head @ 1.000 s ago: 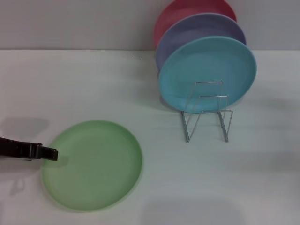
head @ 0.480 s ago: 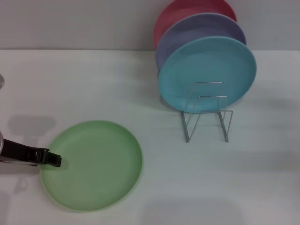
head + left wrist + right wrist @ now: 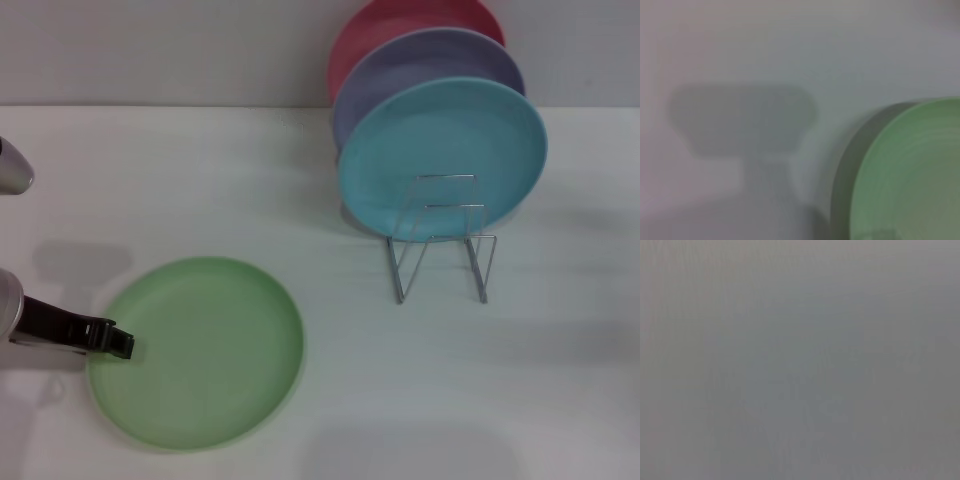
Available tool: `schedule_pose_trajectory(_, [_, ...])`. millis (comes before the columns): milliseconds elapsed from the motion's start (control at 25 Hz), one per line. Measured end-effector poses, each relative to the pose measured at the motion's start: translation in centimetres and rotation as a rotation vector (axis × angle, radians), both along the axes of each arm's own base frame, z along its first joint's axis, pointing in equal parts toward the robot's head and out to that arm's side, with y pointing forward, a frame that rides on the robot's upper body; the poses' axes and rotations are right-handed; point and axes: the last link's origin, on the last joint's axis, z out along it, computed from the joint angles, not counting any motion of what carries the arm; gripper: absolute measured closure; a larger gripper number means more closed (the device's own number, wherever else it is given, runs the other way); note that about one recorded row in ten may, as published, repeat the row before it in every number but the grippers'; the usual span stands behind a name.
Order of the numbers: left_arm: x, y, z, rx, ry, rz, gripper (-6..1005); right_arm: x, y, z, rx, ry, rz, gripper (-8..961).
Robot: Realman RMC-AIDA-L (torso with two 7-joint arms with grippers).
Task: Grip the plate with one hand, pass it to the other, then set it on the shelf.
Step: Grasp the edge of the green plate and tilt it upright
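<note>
Light green plate flat on the white table, near-left, with its left rim just under the tip of the left gripper. Reaching in low from the left edge; whether parted or closed, and whether anything is gripped, cannot tell from here. Wide bare tabletop between plate and wire shelf, which stands well apart to the far right. Near loops of the shelf unoccupied; turquoise plate upright behind them, then lavender plate, then pink plate farthest back against the wall. More open surface right of and nearer than the shelf.

Left wrist view: only the plate's curved rim and a soft shadow on the table, no fingers. Right wrist view: plain grey, nothing to tell apart; right gripper seen in no view.
</note>
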Motion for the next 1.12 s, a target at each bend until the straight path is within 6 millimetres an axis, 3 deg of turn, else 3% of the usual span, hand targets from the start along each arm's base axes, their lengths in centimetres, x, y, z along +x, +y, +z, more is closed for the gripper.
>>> schedule_pose_trajectory(120, [0.03, 0.09, -0.05, -0.002, 0.005, -0.001, 402, -0.01, 0.0, 0.03, 0.001, -0.001, 0.001, 347])
schedule_pose_trajectory(320, [-0.02, 0.18, -0.12, -0.008, 0.016, -0.001, 614, -0.03, 0.0, 0.05, 0.002, -0.001, 0.002, 347])
schedule_pose_trajectory(1120, [0.07, 0.58, -0.51, -0.033, 0.032, -0.01, 762, -0.1, 0.04, 0.06, 0.003, -0.002, 0.006, 346])
